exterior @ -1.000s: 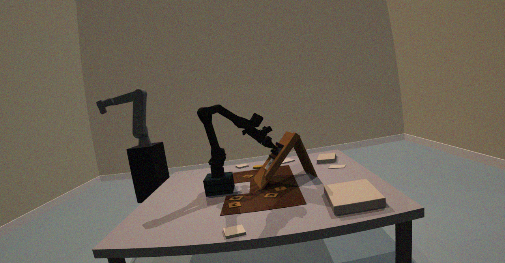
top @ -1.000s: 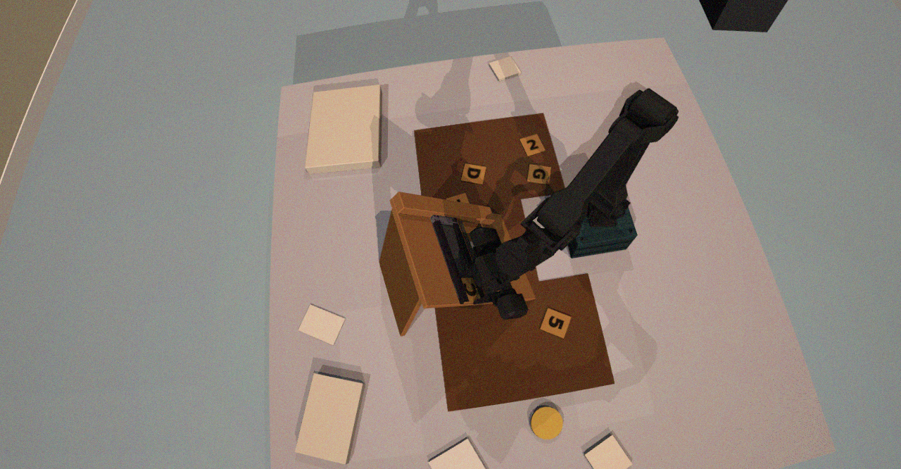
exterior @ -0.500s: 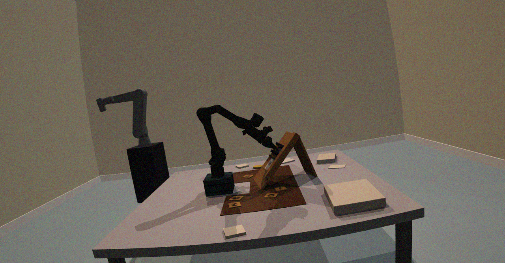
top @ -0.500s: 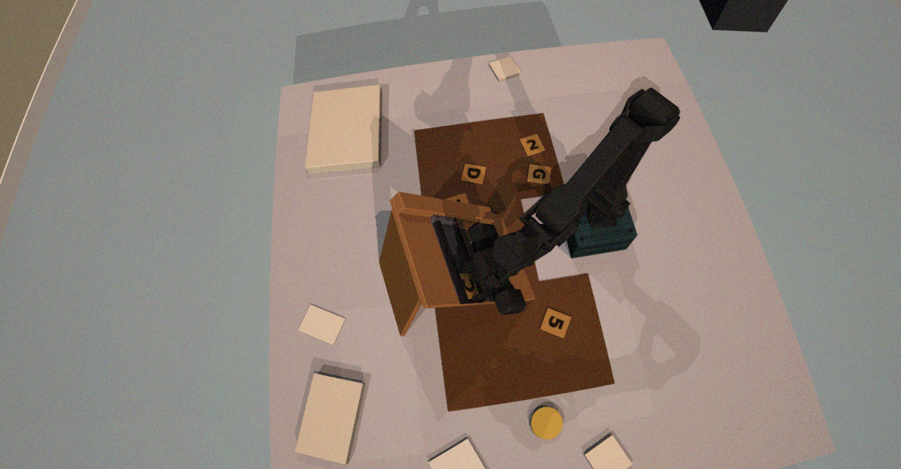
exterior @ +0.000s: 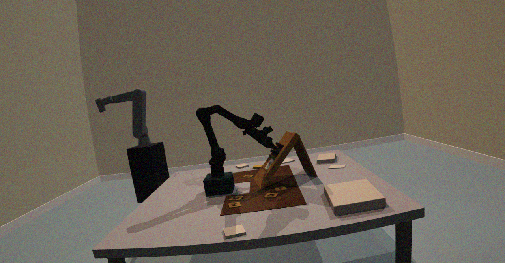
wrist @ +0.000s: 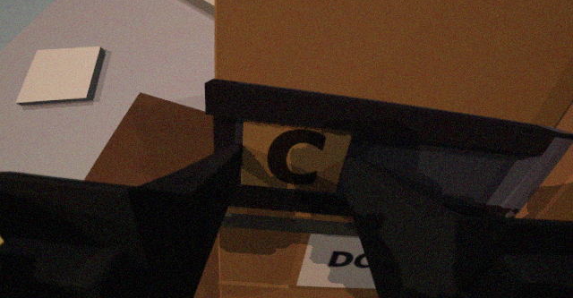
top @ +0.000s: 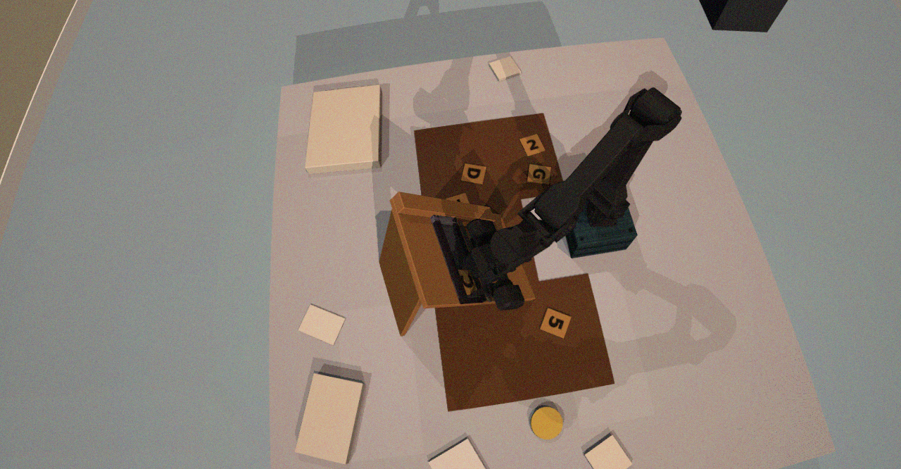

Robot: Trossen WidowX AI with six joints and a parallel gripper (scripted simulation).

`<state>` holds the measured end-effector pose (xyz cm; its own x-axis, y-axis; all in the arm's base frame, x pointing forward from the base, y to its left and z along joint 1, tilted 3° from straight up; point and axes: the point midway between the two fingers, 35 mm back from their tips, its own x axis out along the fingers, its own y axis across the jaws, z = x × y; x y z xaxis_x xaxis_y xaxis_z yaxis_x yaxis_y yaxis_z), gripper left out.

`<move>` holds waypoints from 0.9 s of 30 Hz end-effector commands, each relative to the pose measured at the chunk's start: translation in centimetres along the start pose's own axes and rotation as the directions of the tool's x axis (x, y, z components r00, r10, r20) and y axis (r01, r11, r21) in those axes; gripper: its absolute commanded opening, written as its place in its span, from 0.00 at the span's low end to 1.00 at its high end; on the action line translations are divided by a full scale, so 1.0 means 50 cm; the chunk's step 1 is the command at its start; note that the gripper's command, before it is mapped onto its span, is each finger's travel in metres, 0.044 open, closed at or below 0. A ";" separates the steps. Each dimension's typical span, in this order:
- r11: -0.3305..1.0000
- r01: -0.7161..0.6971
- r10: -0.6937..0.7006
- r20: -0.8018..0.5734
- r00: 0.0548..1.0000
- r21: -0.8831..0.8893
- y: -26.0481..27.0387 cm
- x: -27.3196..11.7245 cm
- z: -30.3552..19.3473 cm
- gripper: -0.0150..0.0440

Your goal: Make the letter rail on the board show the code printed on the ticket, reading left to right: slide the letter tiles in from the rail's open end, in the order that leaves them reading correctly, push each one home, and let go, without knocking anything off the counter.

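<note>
My gripper (top: 469,272) (exterior: 277,148) (wrist: 294,157) is shut on the C tile (top: 468,282) (wrist: 296,157), one finger at each side. The tile sits upright-reading between the bars of the dark rail (top: 445,248) (wrist: 277,98), just inside its left end in the wrist view. No other tile shows in the rail; my right finger hides part of it. The ticket (wrist: 313,273) below shows D and a partly covered round letter. On the mat lie a D tile (top: 474,173) (exterior: 271,195), a G tile (top: 539,173) (exterior: 236,198), an N-like tile (top: 532,144) (exterior: 234,205), a 5-like tile (top: 555,322) and a partly hidden tile (exterior: 280,188).
The sloping wooden board (top: 434,277) (exterior: 286,144) (wrist: 380,29) stands on the brown mat (top: 504,365). Pale blocks (top: 345,129) (top: 329,417) (wrist: 63,74) and a yellow disc (top: 546,422) lie around it on the counter. A second arm (exterior: 138,113) stands on a black pedestal beyond the counter.
</note>
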<state>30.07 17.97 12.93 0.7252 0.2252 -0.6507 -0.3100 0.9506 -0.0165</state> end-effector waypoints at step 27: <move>1.000 0.000 0.000 0.002 1.000 -0.001 -0.036 0.000 0.001 0.25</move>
<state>30.57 16.47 12.95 0.7252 0.2243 -0.6510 -0.3100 0.9506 -0.0178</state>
